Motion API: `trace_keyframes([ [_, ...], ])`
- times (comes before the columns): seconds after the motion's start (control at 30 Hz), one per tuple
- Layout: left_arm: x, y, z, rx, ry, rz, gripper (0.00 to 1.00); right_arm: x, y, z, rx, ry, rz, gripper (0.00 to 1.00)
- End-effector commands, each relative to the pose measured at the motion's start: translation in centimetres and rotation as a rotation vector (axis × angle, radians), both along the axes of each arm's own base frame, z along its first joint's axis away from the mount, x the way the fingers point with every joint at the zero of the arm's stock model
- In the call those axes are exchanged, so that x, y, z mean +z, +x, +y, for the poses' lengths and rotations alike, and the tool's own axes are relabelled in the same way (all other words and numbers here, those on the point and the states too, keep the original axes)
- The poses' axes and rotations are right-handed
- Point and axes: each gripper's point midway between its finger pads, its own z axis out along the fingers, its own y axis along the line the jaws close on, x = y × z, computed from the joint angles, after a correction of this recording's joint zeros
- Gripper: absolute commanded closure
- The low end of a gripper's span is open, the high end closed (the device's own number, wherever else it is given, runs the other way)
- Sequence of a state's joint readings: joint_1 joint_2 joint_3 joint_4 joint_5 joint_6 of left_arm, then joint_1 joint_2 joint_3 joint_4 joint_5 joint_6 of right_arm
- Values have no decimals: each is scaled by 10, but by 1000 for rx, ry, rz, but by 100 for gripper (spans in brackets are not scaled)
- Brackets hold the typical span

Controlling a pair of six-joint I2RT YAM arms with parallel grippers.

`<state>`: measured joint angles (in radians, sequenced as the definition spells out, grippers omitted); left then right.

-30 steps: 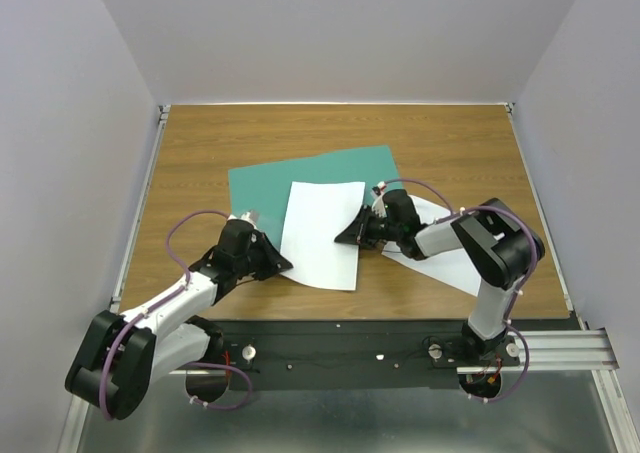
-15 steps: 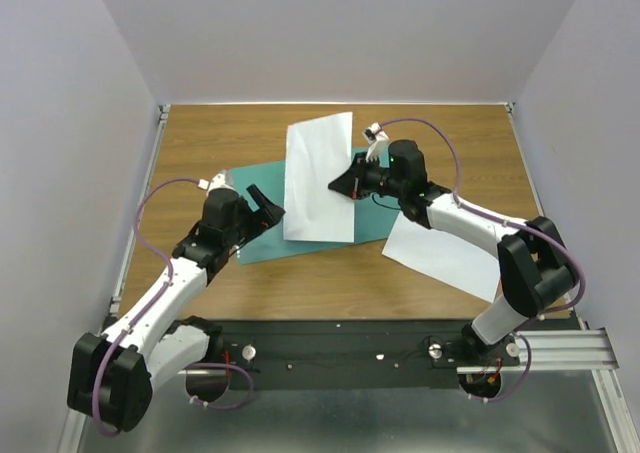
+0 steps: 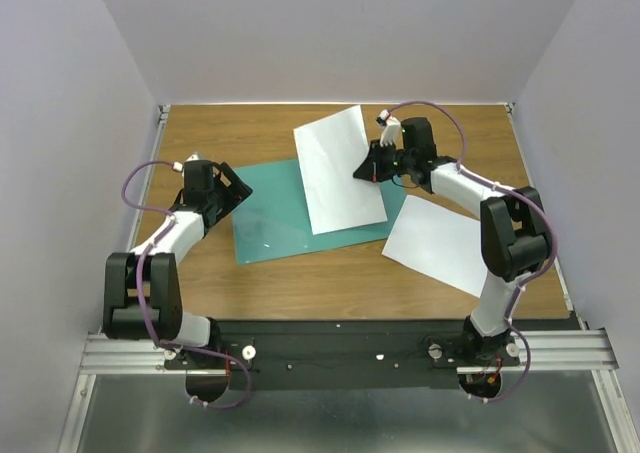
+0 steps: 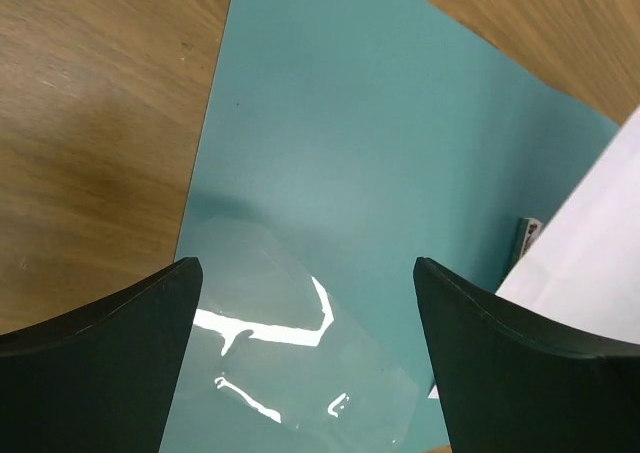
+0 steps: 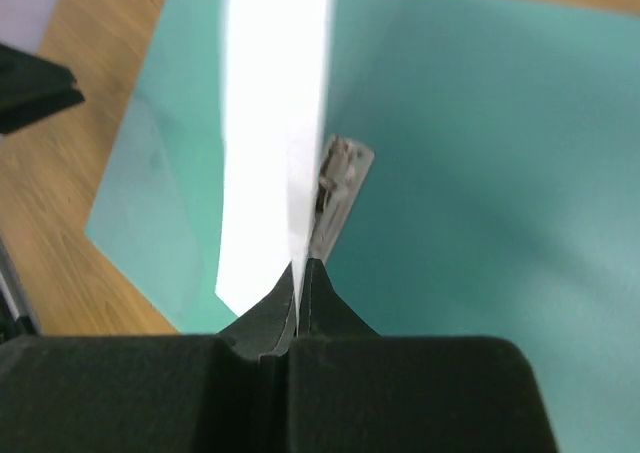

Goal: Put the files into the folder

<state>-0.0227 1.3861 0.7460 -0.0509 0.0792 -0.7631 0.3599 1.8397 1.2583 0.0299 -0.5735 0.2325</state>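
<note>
Right gripper [image 3: 373, 167] clenched on one white sheet [image 3: 340, 178] over the green folder [image 3: 268, 221]; left gripper [image 3: 234, 187] spread wide, grasping nothing.

Seen from the top camera, the folder lies flat near the middle of the worktop [image 3: 200, 133]. The held sheet is pinched at its 3 o'clock edge and slants across the folder's right part, its far corner passing the folder's 12 o'clock edge. Whether its lower edge touches the folder cannot be told. A second white sheet [image 3: 440, 243] lies flat on the wood at 4 o'clock of the folder, just beside its corner. The left gripper hovers at the folder's 9 o'clock edge, above the clear inner leaf [image 4: 290, 343]. The right wrist view shows the small metal clip [image 5: 340, 178] just beyond the pinching fingertips.
</note>
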Motion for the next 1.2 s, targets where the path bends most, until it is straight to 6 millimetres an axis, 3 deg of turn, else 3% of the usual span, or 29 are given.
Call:
trace_keyframes([
  [0.0,-12,22,3,-50,-21,0,4,-15,-25,6,104,3,96,99],
  [0.17,-31,31,2,-59,-32,47,4,-15,-28,11,112,37,141,99],
  [0.4,-42,34,9,-43,-14,77,4,-26,-26,12,119,25,148,99],
  [0.57,-48,34,14,-28,-10,92,4,-37,-14,15,103,26,173,99],
  [1.0,-59,29,2,-94,-64,103,4,-21,-6,39,178,154,134,99],
  [1.17,-63,26,-2,-107,-74,114,4,-25,-6,49,204,181,151,99],
])
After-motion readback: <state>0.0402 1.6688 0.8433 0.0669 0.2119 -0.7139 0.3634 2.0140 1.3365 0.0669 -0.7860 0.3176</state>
